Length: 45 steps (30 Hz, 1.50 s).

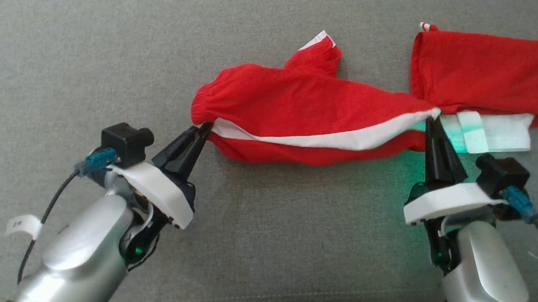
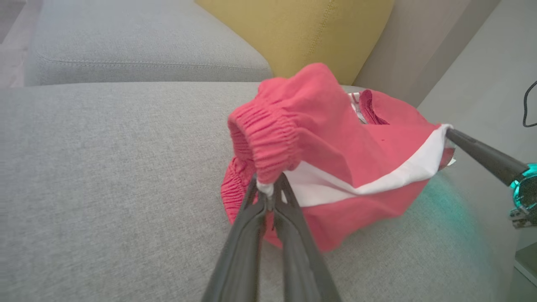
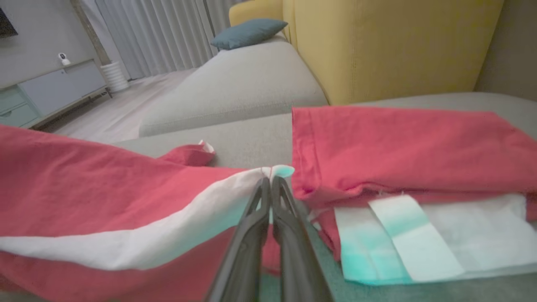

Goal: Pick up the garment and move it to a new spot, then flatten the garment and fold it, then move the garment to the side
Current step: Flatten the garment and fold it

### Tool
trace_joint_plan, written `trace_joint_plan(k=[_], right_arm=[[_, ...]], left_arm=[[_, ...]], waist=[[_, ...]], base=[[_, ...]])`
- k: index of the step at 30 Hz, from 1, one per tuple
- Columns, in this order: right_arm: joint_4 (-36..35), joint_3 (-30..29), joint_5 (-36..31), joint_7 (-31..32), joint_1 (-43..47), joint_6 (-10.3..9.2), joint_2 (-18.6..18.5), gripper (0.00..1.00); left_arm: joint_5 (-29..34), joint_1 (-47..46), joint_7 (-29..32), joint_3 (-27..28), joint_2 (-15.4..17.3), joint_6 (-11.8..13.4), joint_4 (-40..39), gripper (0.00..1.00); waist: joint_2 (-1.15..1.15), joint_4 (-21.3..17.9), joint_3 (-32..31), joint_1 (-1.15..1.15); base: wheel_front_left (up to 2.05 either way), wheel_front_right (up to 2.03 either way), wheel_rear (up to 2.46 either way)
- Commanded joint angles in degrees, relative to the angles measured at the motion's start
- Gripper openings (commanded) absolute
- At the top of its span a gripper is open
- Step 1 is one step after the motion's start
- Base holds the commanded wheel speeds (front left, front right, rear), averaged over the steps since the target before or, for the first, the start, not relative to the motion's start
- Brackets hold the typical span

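Left claw (image 1: pixel 202 130), nearest the lens: fingers pinched tight on the red shorts (image 1: pixel 301 101), at the gathered waistband end of the white side stripe. Right claw (image 1: pixel 431 120): also closed on the cloth, gripping the other end of that stripe.

Shorts stretched between the two claws across the middle of the grey sofa seat (image 1: pixel 92 39). Lower fold touches the cushion; one leg lies flopped toward the back edge.

Second red piece (image 1: pixel 487 71), folded flat with a white panel showing, lies toward the seat's right back corner, just beside the right claw. Yellow backrest (image 3: pixel 394 42) stands behind it.
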Motion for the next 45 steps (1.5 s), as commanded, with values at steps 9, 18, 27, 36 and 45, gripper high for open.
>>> trace_joint_plan(k=[9, 18, 27, 36, 45], right_arm=[[-15.82, 1.89, -5.61, -0.44, -1.24, -0.04, -0.14, 0.0], [-22.59, 1.84, -8.79, 4.06, -5.4, -0.04, -0.99, 0.0], [-28.79, 1.28, -8.67, 6.89, -5.5, -0.04, -0.68, 0.0], [-36.97, 1.03, -6.79, 10.51, 0.45, -0.04, -0.18, 0.0], [-35.63, 2.16, -8.5, 15.27, -7.84, -0.04, -0.15, 0.0]], left_arm=[[0.51, -3.89, -0.21, 1.14, 7.43, -0.34, -5.57, 0.0], [-3.5, -10.13, 4.22, 1.93, 12.69, -0.34, -14.64, 0.0], [-8.37, -12.01, 7.29, 7.06, 14.03, 3.82, -24.11, 0.0], [-12.17, -7.17, 8.64, 11.26, 16.62, 9.68, -35.94, 0.0], [-19.92, -11.53, 14.27, 14.34, 17.57, 8.1, -35.01, 0.0]], waist=[[0.0, -0.37, -4.39, 0.0], [0.0, 0.58, -11.05, 0.0], [0.0, 1.54, -15.83, 0.0], [0.0, 2.39, -16.29, 0.0], [0.0, 2.49, -8.87, 0.0]], base=[[0.0, 0.0, 0.0], [0.0, 0.0, 0.0], [0.0, 0.0, 0.0], [0.0, 0.0, 0.0], [0.0, 0.0, 0.0]])
